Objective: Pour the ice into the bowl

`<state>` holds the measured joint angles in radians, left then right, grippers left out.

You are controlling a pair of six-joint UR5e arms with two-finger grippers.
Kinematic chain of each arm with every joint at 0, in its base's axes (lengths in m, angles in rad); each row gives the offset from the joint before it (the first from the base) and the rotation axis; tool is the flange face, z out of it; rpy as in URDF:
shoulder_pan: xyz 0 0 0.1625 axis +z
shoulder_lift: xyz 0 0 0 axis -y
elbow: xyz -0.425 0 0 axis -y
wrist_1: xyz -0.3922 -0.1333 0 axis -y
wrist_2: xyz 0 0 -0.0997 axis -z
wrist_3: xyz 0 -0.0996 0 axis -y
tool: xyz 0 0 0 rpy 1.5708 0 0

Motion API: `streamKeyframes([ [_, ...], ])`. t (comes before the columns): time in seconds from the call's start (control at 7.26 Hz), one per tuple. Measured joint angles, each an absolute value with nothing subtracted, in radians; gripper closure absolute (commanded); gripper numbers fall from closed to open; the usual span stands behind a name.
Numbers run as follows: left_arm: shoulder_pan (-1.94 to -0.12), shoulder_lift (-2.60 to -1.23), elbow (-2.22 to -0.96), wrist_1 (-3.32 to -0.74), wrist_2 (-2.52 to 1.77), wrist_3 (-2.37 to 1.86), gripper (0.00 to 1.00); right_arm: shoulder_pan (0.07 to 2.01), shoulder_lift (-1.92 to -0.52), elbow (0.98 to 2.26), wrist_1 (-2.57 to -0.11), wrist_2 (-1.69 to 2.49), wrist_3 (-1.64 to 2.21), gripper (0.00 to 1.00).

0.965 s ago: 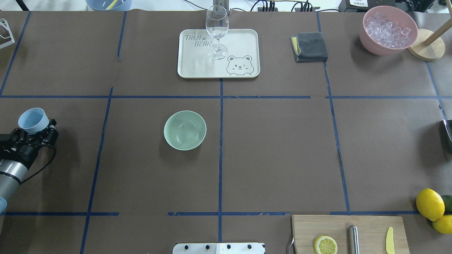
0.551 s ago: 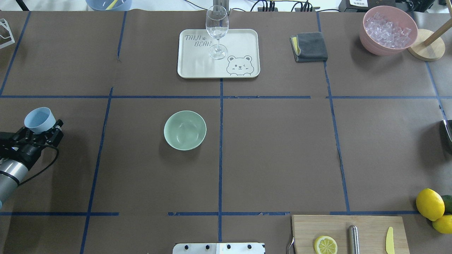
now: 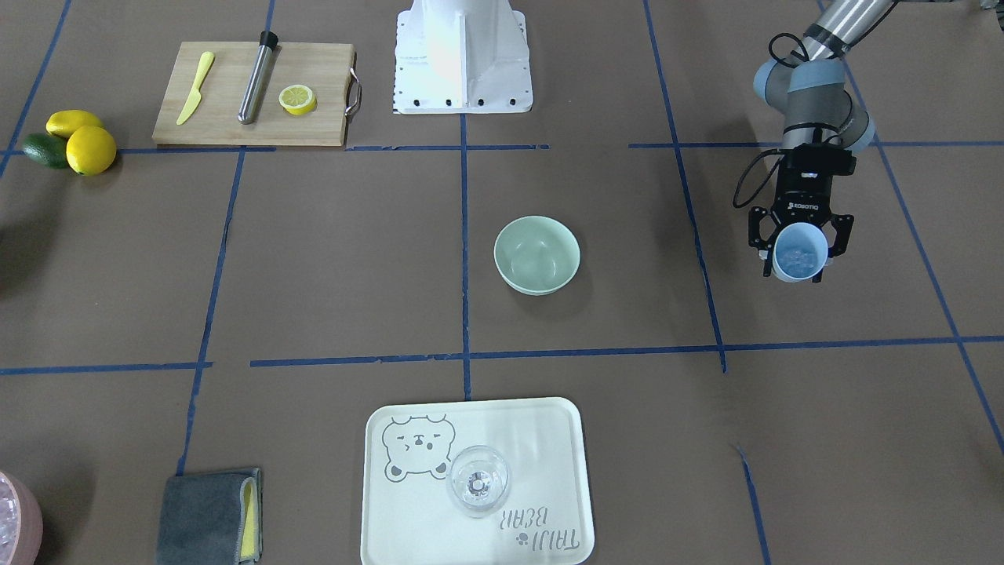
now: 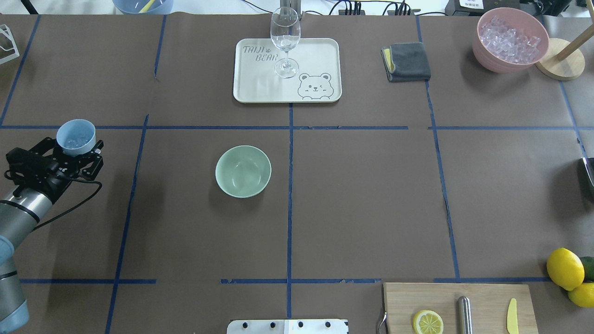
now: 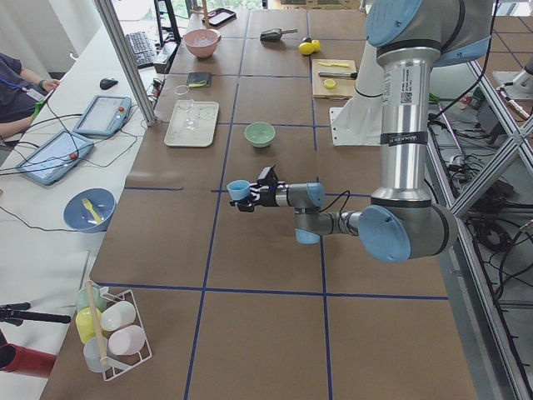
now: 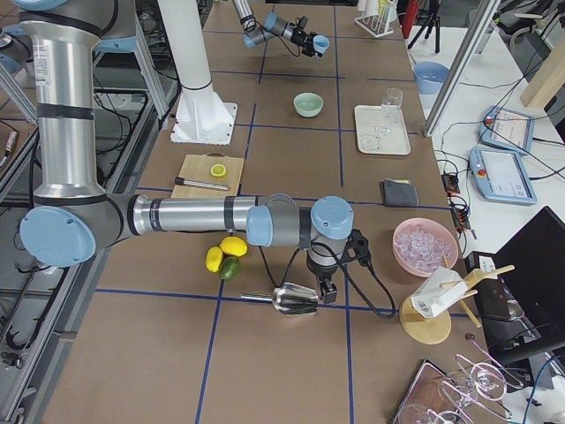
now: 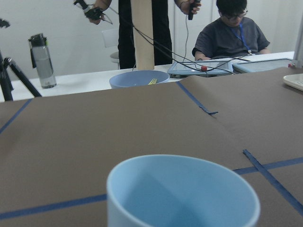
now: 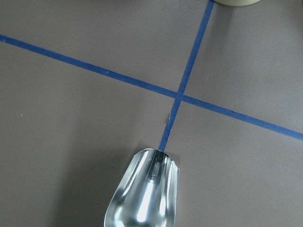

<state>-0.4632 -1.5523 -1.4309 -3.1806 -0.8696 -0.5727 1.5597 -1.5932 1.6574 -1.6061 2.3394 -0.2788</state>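
My left gripper is shut on a light blue cup, held upright above the table's left side. Small clear ice cubes lie in the cup's bottom. The left wrist view shows the cup's rim up close. The pale mint-green bowl stands to the cup's right, well apart from it, also seen from the front. At the table's right end my right gripper sits by a metal scoop; it is open.
A cream tray with a wine glass stands beyond the bowl. A grey cloth and pink tub of ice are far right. The cutting board and lemons sit near right. People are behind the table.
My left gripper has carried the blue cup away from the robot and toward the bowl, and the cup now stands more upright, showing the ice inside.
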Motion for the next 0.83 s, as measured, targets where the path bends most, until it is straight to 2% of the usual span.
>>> streamKeyframes([
  [0.14,-0.474,-1.587,-1.447,-3.171,-0.901,-0.519,0.93,1.561,-1.594,1.657,-1.606,2.339,-0.277,0.0],
  [0.41,-0.479,-1.672,-1.467,-3.142,-0.943,-0.341,1.0,1.565,-1.596,1.658,-1.606,2.339,-0.274,0.0],
  [0.83,-0.474,-1.801,-1.494,-2.952,-0.95,-0.113,1.0,1.57,-1.599,1.656,-1.606,2.338,-0.273,0.0],
])
